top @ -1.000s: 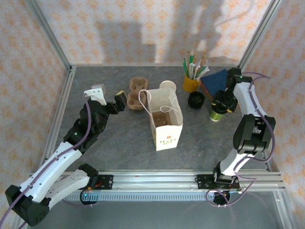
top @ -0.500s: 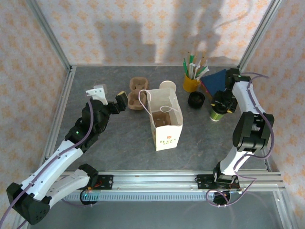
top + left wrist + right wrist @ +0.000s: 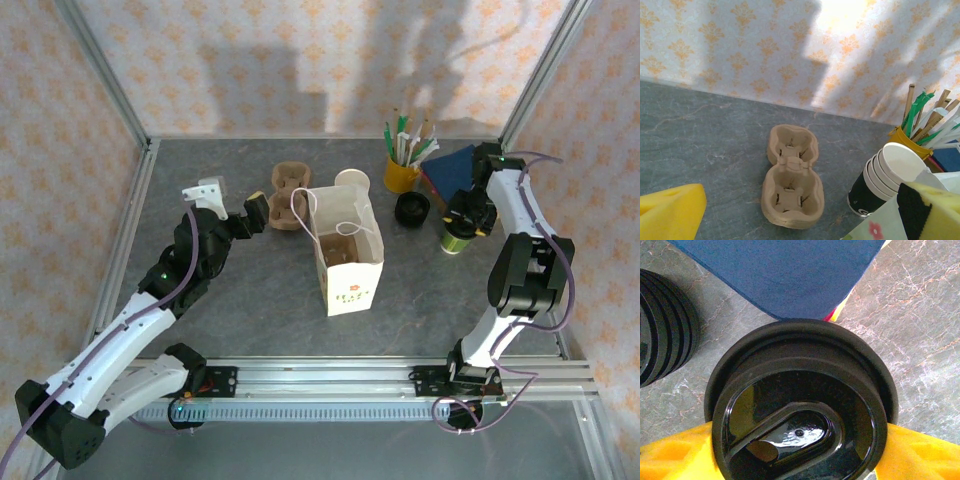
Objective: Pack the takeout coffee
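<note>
The takeout coffee [image 3: 458,241], a pale greenish cup with a black lid [image 3: 800,410], stands on the table at the right. My right gripper [image 3: 468,216] comes down over it from above. Its yellow pads [image 3: 675,460] stand part open on both sides of the lid, not yet shut on it. At the left, my left gripper [image 3: 255,210] stands wide open and holds nothing. It hovers just short of the brown pulp cup carrier [image 3: 792,182]. The white paper bag [image 3: 345,255] stands open-topped in the middle.
A stack of lidless white cups with a dark band [image 3: 885,177] stands behind the bag. A yellow cup of sticks and straws [image 3: 402,172], a stack of black lids [image 3: 412,208] and a blue napkin [image 3: 785,270] crowd the coffee's far side. Frame posts line both sides.
My left arm has crept slightly forward toward the carrier, still open. The right gripper has stayed over the coffee cup, which has not moved.
</note>
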